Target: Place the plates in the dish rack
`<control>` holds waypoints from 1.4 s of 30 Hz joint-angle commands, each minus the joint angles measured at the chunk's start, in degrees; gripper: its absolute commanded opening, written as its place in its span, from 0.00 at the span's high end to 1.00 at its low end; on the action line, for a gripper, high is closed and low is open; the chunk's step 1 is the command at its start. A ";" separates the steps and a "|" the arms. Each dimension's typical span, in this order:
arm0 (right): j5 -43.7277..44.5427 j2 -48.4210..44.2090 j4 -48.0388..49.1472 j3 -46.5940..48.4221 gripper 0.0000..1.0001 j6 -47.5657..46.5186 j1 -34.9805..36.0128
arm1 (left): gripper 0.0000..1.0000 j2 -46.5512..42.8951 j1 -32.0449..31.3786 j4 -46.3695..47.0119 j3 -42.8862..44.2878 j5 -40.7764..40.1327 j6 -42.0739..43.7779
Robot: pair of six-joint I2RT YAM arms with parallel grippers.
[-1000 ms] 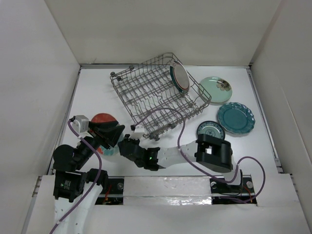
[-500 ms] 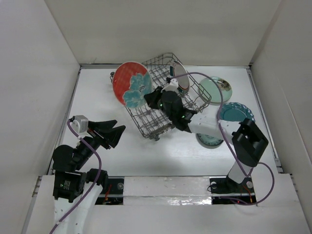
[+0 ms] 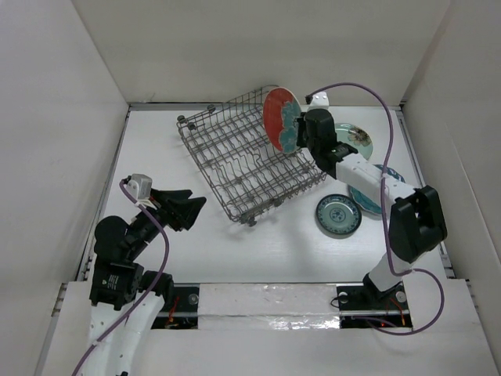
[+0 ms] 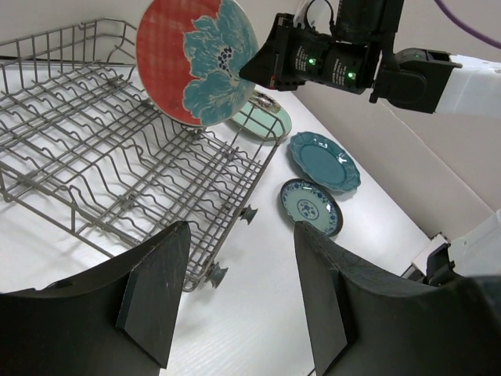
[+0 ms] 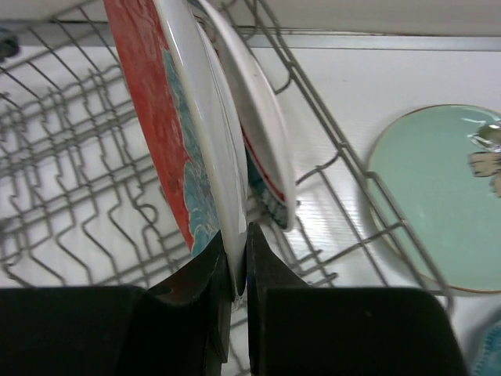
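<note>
My right gripper (image 3: pixel 300 135) (image 5: pixel 239 244) is shut on the rim of the red-and-teal floral plate (image 3: pixel 279 119) (image 5: pixel 156 117) (image 4: pixel 196 59). It holds the plate upright on edge over the right end of the grey wire dish rack (image 3: pixel 235 157) (image 4: pixel 94 157) (image 5: pixel 86 180). The plate is close beside another plate (image 5: pixel 262 133) standing in the rack. A pale mint plate (image 3: pixel 356 141) (image 5: pixel 438 196), a dark teal scalloped plate (image 4: pixel 325 160) and a teal ring-pattern plate (image 3: pixel 338 215) (image 4: pixel 311 206) lie on the table right of the rack. My left gripper (image 3: pixel 190 208) (image 4: pixel 243 231) is open and empty, near the rack's front corner.
White walls close in the table on the left, back and right. The right arm (image 3: pixel 368 172) stretches over the plates lying on the table. The rack sits at an angle, with small dark wheels (image 4: pixel 215 274) under it.
My right gripper has carried the floral plate from near the left gripper across to the rack's far right end, beside the racked plate. The left arm has barely moved.
</note>
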 commanded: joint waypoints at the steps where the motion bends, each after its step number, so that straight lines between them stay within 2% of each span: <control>1: -0.21 -2.48 11.51 7.94 1.00 -6.68 0.16 | 0.48 0.79 -0.18 3.07 -0.13 0.76 0.81; 4: 1.73 -0.28 11.42 9.43 1.00 -10.28 0.16 | 0.48 0.96 -0.18 3.25 -0.31 0.76 0.90; 10: 4.01 3.24 12.99 10.14 1.00 -11.52 0.68 | 0.48 1.58 -0.18 3.16 -0.40 0.76 1.17; 17: 13.32 5.70 16.43 9.17 1.00 -17.05 3.41 | 0.48 1.31 -0.18 3.16 -0.48 0.76 1.25; 30: 17.21 0.87 17.66 8.56 1.00 -14.69 3.94 | 0.48 1.14 -0.18 3.25 -0.49 0.76 1.17; 42: 18.17 5.17 17.84 6.36 1.00 -13.90 4.46 | 0.47 0.96 -0.18 3.25 -0.49 0.76 1.17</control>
